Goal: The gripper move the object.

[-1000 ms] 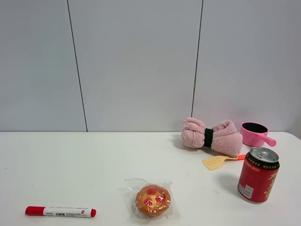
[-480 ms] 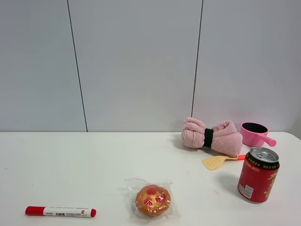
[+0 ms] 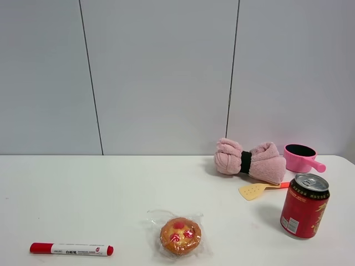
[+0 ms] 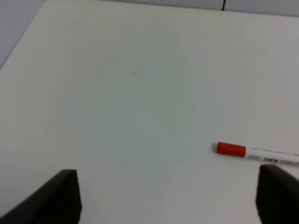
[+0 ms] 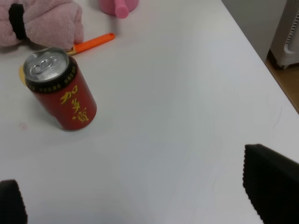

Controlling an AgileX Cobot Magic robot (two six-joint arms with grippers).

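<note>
The high view is showing no arms; each wrist view is showing wide-open black fingers. The soft pink rolled towel with a black band is lying by the wall, beside the red can, far from the right gripper

Neither arm shows in the high view. The left tool appears only in its own wrist view, as two dark fingertips at the lower left and lower right corners of the frame, set wide apart with nothing between them. The right tool likewise shows two dark fingertips at the lower corners of its wrist view, spread wide and holding nothing.
</note>
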